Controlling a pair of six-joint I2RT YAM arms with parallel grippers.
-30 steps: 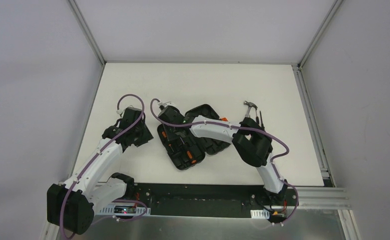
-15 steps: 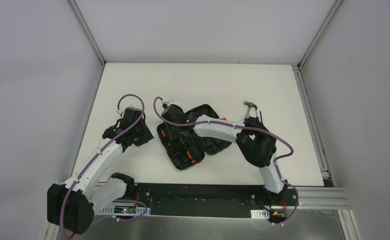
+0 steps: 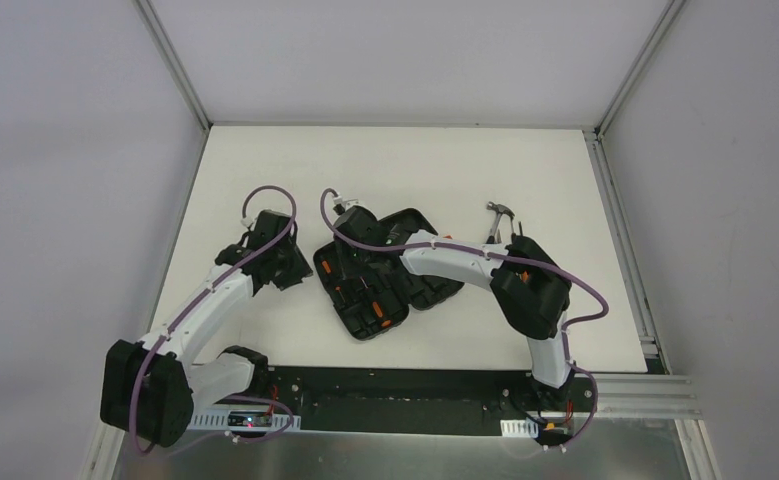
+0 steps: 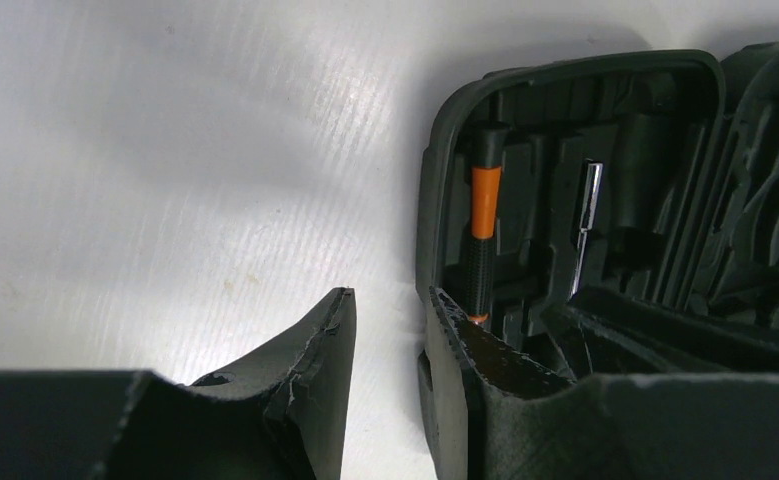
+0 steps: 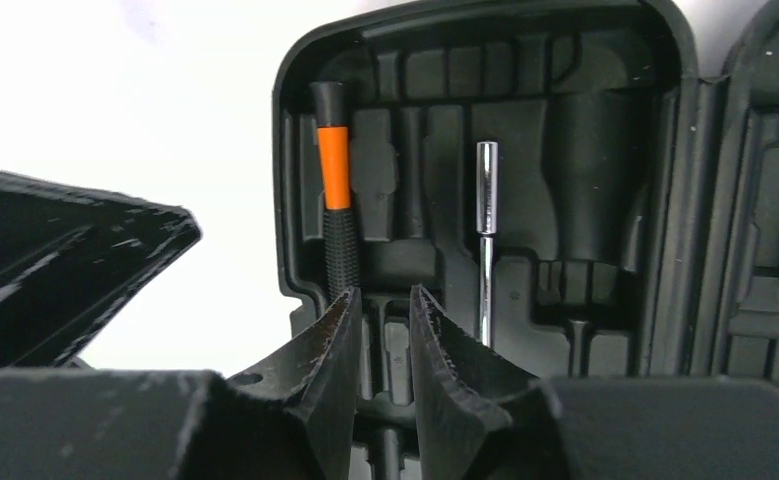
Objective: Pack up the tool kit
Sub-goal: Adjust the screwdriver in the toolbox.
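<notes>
Bright, even light from overhead leaves only soft grey shadows of the arms [image 3: 445, 262] on the table [image 3: 265, 170] around the case [image 3: 410, 222]. In both wrist views the table left of the case glares white, the case's hollows are dim, and the near fingers [image 5: 330, 350] look soft.

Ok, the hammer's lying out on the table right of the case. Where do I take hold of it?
Probably the shaft just below the metal head. The hammer lies flat on the table, head toward the far edge, and its lower handle runs under the right arm. Come straight down from above, jaws across the shaft, once that arm clears.
</notes>
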